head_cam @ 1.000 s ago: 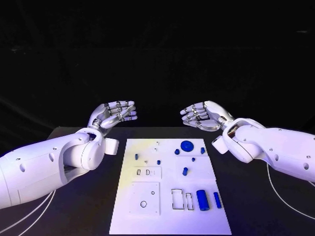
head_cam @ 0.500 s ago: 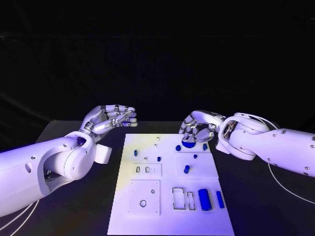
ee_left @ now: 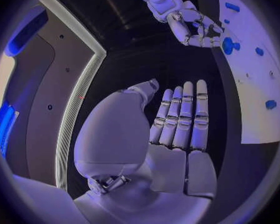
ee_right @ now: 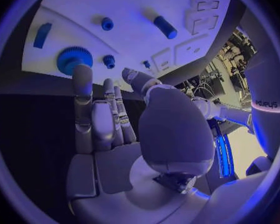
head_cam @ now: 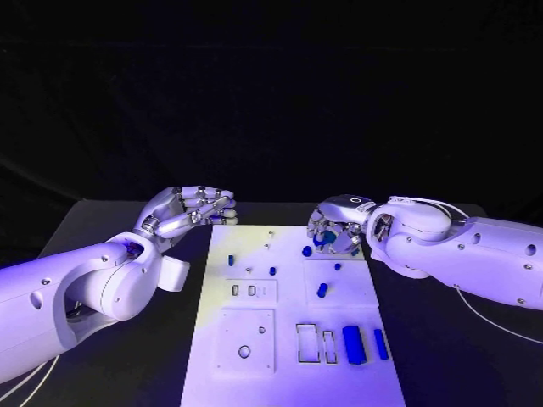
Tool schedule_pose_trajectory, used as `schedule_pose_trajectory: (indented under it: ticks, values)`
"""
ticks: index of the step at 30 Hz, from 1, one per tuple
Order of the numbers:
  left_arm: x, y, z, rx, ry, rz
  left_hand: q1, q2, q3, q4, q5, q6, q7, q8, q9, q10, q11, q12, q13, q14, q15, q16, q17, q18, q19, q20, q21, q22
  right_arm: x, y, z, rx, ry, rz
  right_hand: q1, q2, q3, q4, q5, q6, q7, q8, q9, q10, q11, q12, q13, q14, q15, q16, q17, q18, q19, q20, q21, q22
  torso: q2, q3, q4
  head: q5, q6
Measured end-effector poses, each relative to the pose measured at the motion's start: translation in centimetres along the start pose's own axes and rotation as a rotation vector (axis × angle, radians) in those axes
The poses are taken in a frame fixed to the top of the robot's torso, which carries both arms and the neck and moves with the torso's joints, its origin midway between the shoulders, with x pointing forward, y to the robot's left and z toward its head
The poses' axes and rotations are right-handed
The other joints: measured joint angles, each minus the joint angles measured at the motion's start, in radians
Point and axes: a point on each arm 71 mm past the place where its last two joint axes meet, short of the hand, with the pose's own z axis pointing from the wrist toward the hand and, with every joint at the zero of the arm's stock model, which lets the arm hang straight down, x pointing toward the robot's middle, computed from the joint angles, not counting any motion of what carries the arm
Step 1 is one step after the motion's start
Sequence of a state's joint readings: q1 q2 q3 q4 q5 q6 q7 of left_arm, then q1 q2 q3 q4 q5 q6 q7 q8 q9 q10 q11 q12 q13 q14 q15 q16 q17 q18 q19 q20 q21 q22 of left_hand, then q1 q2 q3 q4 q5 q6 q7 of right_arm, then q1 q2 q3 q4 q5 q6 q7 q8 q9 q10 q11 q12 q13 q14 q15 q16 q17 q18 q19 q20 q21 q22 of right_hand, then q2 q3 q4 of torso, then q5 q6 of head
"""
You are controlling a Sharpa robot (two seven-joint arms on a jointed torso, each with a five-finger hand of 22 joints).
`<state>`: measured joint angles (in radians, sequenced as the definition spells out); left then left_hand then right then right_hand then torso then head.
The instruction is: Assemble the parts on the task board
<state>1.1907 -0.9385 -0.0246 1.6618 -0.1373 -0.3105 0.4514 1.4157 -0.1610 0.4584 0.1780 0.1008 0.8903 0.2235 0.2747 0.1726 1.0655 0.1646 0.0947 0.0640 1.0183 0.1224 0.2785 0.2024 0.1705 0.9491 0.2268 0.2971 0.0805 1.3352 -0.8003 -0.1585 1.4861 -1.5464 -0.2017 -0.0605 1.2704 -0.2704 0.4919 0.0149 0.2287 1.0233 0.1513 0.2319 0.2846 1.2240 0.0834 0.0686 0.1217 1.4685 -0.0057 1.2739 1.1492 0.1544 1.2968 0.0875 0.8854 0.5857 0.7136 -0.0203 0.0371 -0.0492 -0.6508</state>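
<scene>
The white task board lies in the middle of the black table, with several blue parts on it. A blue gear sits at its far right corner. My right hand hovers right over that gear with its fingers reaching down beside it; the right wrist view shows the fingertips next to the gear, and nothing is held. My left hand hangs just off the board's far left corner, and its fingers are part open and hold nothing. The left wrist view shows the right hand by the gear.
A short blue cylinder lies mid-board, with small pegs near the gear. A large blue cylinder and a blue bar lie at the near right beside rectangular slots. Bare black table flanks the board.
My right hand has come down and forward from behind the board onto the blue gear. The left hand has moved nearer to the board's far edge. The camera has shifted.
</scene>
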Motion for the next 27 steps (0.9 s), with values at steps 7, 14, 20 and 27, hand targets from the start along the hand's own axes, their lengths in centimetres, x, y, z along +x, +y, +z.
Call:
schedule_pose_trajectory:
  ticks: [7,14,20,27]
  values:
    - [0.1,0.0,0.0,-0.002,0.006,-0.003,-0.004,-0.004,0.003,-0.003,0.0,0.0,0.0,0.0,0.0,0.0,0.0,-0.005,0.0,0.0,0.0,0.0,0.0,0.0,0.0,0.0,-0.004,-0.001,0.1,0.3,0.4,0.007,0.003,-0.038,0.004,-0.004,-0.007,0.007,0.0,-0.001,-0.001,-0.01,0.013,-0.02,0.005,0.0,-0.003,-0.004,0.004,0.055,0.052,0.0,0.0,0.0,0.066,0.079,0.009,-0.0026,0.0018,0.0,0.0]
    - [0.1,0.0,0.0,-0.005,0.01,-0.005,-0.004,-0.004,0.003,-0.003,0.0,0.0,0.0,-0.004,0.0,-0.004,0.004,-0.005,0.0,-0.003,0.003,-0.004,0.001,0.0,-0.003,0.003,-0.004,-0.002,0.4,0.4,1.0,0.016,0.004,-0.062,0.004,-0.003,-0.005,0.011,0.0,-0.008,0.005,-0.019,0.016,-0.024,0.008,0.0,-0.003,-0.004,0.004,0.075,0.071,0.0,0.005,0.006,0.092,0.113,0.016,-0.0051,0.0079,-0.002,-0.007]
    - [0.1,0.0,-0.1,-0.008,0.012,-0.005,-0.004,-0.004,0.003,-0.003,0.0,0.0,0.0,-0.004,0.0,-0.004,0.004,-0.005,0.0,-0.003,0.003,-0.004,0.001,0.0,-0.003,0.003,-0.004,-0.002,0.6,0.2,1.2,0.026,0.007,-0.072,0.009,0.002,-0.002,0.013,0.0,-0.008,0.005,-0.019,0.019,-0.024,0.008,0.0,-0.003,-0.004,0.004,0.081,0.074,0.0,0.001,0.01,0.099,0.112,0.022,-0.0062,0.0107,-0.003,-0.009]
    - [0.1,0.0,-0.2,-0.01,0.015,-0.007,-0.004,-0.004,0.003,-0.003,0.0,0.0,0.0,-0.004,0.0,-0.004,0.004,-0.005,0.0,-0.003,0.003,-0.004,0.002,0.0,-0.003,0.002,-0.004,-0.002,0.9,0.2,1.4,0.034,0.014,-0.076,0.021,0.006,0.002,0.017,0.0,-0.008,0.005,-0.019,0.023,-0.027,0.004,0.0,-0.004,-0.004,0.004,0.093,0.088,0.0,0.0,0.011,0.108,0.128,0.027,-0.0066,0.0128,-0.004,-0.011]
